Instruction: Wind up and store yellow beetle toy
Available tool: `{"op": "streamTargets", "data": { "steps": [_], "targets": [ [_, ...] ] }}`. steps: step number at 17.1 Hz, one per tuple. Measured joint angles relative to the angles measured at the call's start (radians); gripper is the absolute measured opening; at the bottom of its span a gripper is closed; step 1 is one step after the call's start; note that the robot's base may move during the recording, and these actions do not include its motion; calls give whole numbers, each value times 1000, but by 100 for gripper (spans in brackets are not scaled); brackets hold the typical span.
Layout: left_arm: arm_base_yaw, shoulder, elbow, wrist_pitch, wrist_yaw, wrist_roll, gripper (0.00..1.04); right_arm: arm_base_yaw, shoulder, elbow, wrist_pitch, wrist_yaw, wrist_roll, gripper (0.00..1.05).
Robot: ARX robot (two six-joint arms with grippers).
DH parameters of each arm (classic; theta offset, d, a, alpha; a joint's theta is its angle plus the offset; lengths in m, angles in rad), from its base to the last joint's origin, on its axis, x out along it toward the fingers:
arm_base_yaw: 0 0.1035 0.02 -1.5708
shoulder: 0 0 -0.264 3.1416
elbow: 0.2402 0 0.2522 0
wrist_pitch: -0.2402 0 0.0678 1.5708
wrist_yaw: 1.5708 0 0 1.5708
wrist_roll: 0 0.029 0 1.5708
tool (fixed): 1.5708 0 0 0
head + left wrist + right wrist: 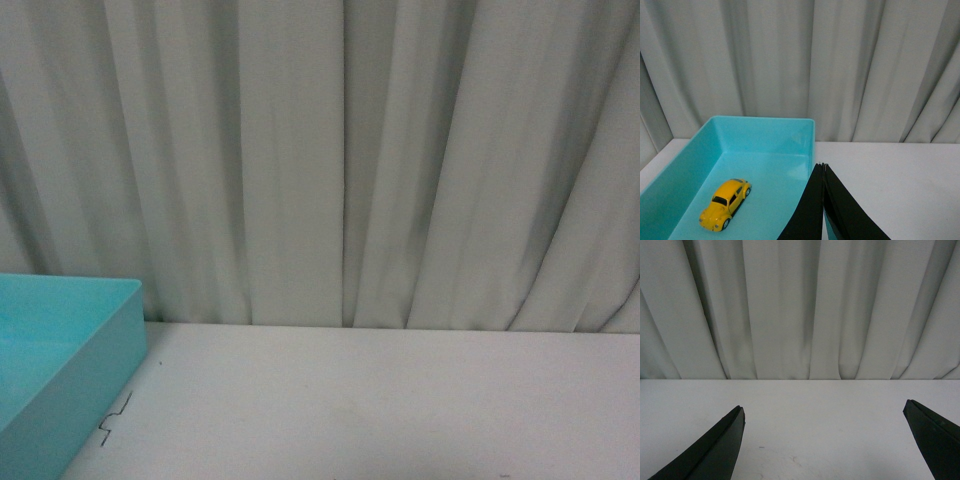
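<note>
The yellow beetle toy (pixel 725 203) rests on its wheels on the floor of the turquoise bin (pixel 762 131) in the left wrist view. My left gripper (pixel 822 165) is shut and empty, its black fingers pressed together over the bin's near right wall, apart from the toy. My right gripper (pixel 824 409) is open wide and empty above the bare white table (pixel 820 420); no toy shows between its fingers. In the front view only a corner of the turquoise bin (pixel 95 375) shows at the left; neither arm nor the toy is visible there.
A grey pleated curtain (pixel 330 160) hangs behind the white table (pixel 400 410). A small bent wire mark (pixel 114 420) lies on the table beside the bin.
</note>
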Motion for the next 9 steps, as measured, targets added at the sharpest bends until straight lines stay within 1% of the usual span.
{"op": "streamTargets", "data": {
  "steps": [5,6,7,9],
  "targets": [
    [0,-86,0,-89,0,0,2,0,0,0,0,0,0,98],
    [0,-162,1,-212,0,0,2,0,0,0,0,0,0,98],
    [0,-250,1,-259,0,0,2,0,0,0,0,0,0,98],
    [0,-251,1,-268,-1,0,2,0,0,0,1,0,0,98]
  ]
}}
